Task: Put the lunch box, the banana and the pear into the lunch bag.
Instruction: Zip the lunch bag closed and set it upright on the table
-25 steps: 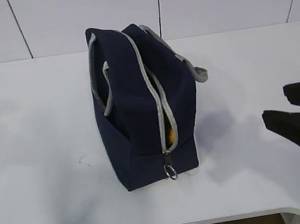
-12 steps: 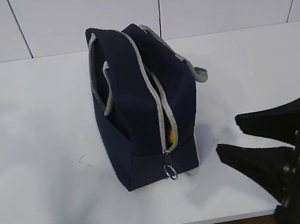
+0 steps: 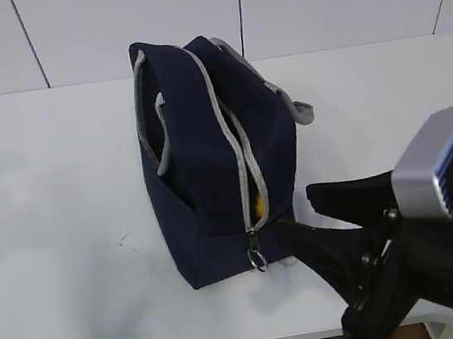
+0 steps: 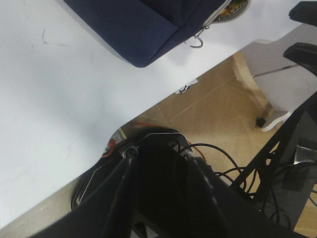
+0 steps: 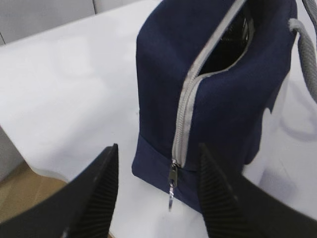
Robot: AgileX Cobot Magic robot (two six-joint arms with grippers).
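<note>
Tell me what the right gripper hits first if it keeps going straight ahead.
Probably the navy-blue fabric lunch bag, at its lower zipped end near the grey zipper's pull, which sits between the open right gripper fingers; depth is uncertain.

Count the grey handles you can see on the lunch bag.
2: one handle hangs against the lunch bag's left side, the other handle droops over its right side. No others show; more may be hidden behind.

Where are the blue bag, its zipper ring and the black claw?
lunch bag (image 3: pixel 199 181), exterior view, navy side panel.
zipper ring (image 3: pixel 257 259), exterior view, metal ring pull.
right gripper (image 5: pixel 158 191), right wrist view, between its open fingertips.
</note>
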